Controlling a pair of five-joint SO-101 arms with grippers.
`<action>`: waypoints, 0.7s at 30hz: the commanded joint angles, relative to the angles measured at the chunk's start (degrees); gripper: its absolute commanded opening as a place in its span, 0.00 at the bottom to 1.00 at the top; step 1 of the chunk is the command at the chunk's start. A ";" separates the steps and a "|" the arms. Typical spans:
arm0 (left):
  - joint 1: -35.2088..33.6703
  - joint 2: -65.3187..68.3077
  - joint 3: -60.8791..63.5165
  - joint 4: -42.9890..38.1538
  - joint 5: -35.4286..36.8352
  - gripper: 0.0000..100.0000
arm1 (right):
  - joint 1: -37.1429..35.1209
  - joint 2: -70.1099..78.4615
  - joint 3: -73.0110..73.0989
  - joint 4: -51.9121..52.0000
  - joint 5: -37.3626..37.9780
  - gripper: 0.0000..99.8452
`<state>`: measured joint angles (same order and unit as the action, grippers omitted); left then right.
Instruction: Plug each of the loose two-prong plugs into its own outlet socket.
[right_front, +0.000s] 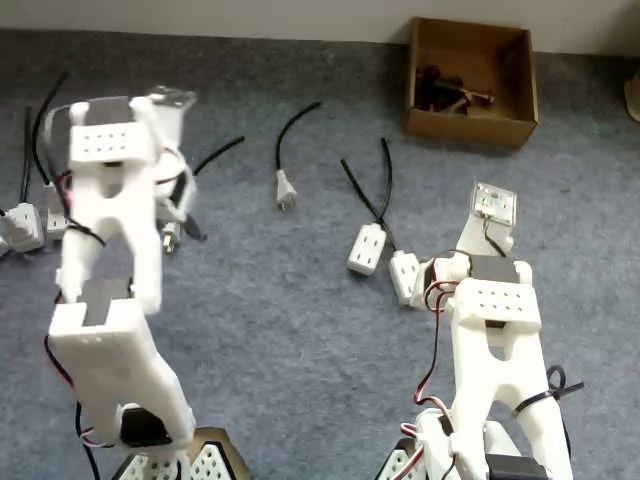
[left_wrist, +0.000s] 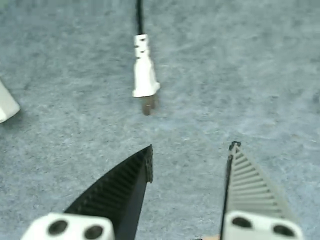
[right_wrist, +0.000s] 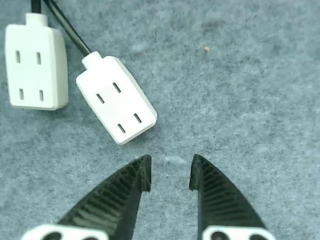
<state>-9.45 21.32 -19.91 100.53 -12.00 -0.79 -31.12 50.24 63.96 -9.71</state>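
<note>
A white two-prong plug (left_wrist: 145, 75) on a black cord lies on the grey carpet, its prongs pointing at my left gripper (left_wrist: 192, 146), which hovers open a short way off it. In the high view this plug (right_front: 168, 238) sits beside the left arm, and a second loose plug (right_front: 285, 190) lies further right. My right gripper (right_wrist: 170, 157) is open just above the carpet, with nothing between its fingers. Two white outlet blocks (right_wrist: 36, 62) (right_wrist: 116, 100) lie close ahead of it to one side, sockets facing up.
More white outlet blocks (right_front: 22, 225) lie at the table's left edge; a corner of one (left_wrist: 5, 105) shows near the left gripper. A cardboard box (right_front: 470, 120) with small parts stands at the back right. Black cords trail across the carpet's far half.
</note>
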 joint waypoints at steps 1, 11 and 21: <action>6.81 -6.20 1.54 0.35 0.44 0.22 | 1.01 -1.63 -0.48 -1.01 0.97 0.14; 19.74 -14.90 9.01 0.35 1.76 0.22 | 4.09 -1.45 -0.66 -1.01 0.97 0.14; 31.43 -17.80 12.35 0.35 2.64 0.22 | 7.52 -1.45 -0.66 -1.01 0.97 0.14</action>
<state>18.68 6.64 -6.81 100.53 -9.98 4.31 -31.12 50.24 63.96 -9.71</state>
